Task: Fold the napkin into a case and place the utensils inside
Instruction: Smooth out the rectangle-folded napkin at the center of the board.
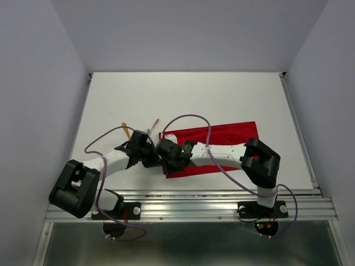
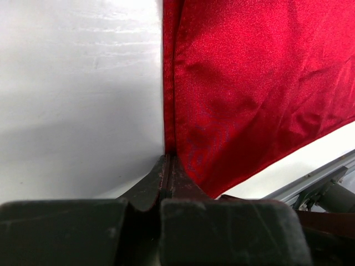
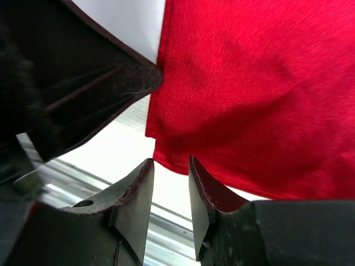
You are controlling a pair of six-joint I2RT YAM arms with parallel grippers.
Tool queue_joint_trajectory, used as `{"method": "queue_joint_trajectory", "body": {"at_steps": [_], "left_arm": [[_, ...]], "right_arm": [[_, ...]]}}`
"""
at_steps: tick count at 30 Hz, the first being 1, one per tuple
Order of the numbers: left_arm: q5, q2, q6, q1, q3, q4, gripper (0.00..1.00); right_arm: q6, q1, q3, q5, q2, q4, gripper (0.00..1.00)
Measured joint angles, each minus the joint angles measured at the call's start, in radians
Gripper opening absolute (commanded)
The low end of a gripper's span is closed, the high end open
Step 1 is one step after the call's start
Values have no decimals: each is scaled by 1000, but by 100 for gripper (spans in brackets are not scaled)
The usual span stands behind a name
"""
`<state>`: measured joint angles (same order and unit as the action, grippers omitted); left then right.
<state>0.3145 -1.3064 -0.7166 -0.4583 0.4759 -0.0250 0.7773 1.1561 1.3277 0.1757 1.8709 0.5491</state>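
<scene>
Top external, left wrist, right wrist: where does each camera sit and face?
Top external: above and behind both arms, facing down on the white table.
Left wrist: behind the shut left tool, facing along it to the clamped edge of the bright red cloth napkin.
Right wrist: behind the open right tool, facing the napkin's corner.
Shared: both wrist views show the napkin and table.

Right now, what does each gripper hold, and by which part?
The left gripper pinches the napkin by its edge. The right gripper, fingers apart near a corner, holds nothing.
</scene>
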Motion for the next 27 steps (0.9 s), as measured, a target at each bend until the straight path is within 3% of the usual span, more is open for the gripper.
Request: {"method": "queue_joint_trajectory", "body": {"at_steps": [14,23,27], "left_arm": [[12,-21,0,0,0,43,0],[11,-21,0,0,0,44,0],[11,-21,0,0,0,43,0]], "right_arm": [[-2,23,24,31,74,23,34],[0,27,83,103,121,50,6],[1,30,84,124,121,53,1]]}}
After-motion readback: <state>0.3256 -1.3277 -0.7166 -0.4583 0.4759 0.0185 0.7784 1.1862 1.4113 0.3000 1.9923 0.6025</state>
